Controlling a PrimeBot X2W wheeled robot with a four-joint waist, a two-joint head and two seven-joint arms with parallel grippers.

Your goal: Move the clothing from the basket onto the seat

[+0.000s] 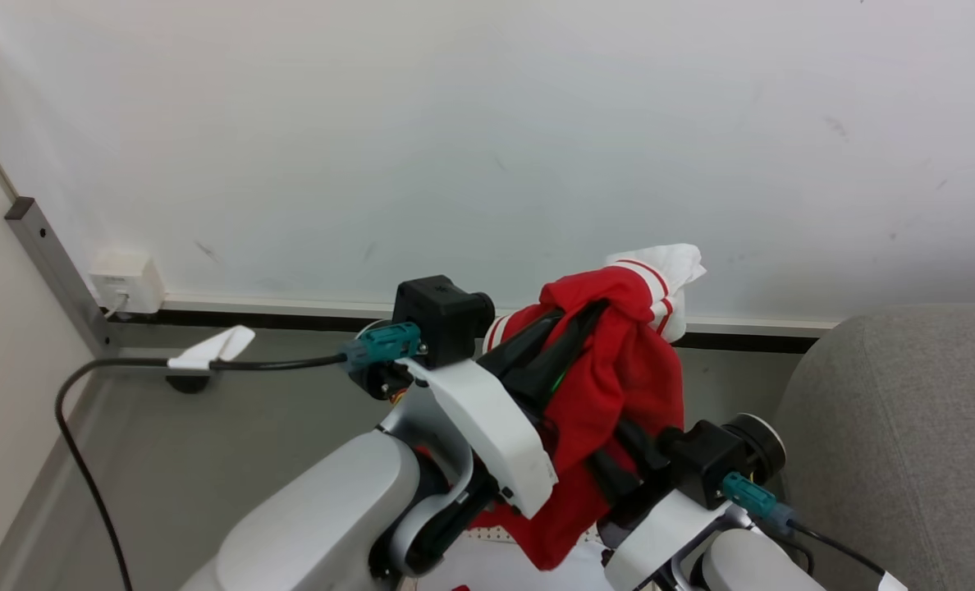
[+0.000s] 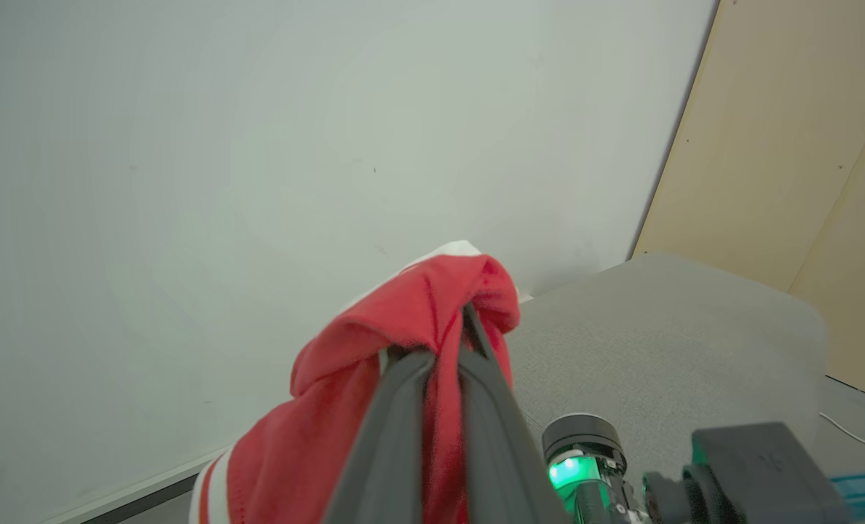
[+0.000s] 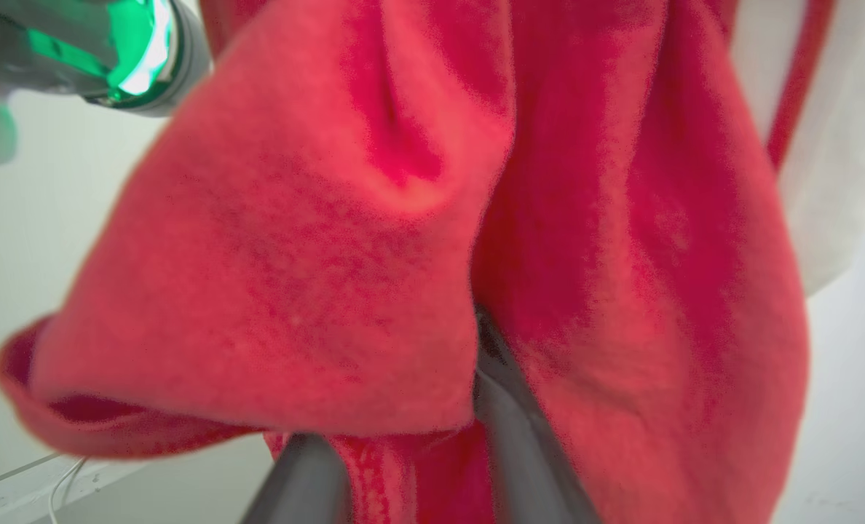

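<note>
Two arms, one garment held aloft beside the seat

Pale wall (image 1: 487,123) fills the background; the grey seat (image 1: 906,435) lies at the robot's right, apart from the load. The clothing (image 1: 619,369), red with white striped trim, hangs in the air between the arms, short of the seat. The left gripper (image 2: 469,320) is clenched on an upper fold, with cloth draped over both fingers. The right gripper (image 1: 623,447) reaches into the lower folds. Its fingers (image 3: 520,444) stand apart with cloth between them and the tips buried, so whether it grasps cannot be told. A green lamp (image 2: 567,469) glows on the right wrist.

Step in hand, as judged: closing the right gripper on the lower folds while the left holds the garment up. Done well, the left pinch holds firm until the right gripper has closed on the cloth, and the hanging tail is kept clear of the arm joints.

The left wrist view makes the pinch at the tips plain, where the head view has a fold over them; the head view gives the gap to the seat; the right wrist view, the spread of the right fingers
</note>
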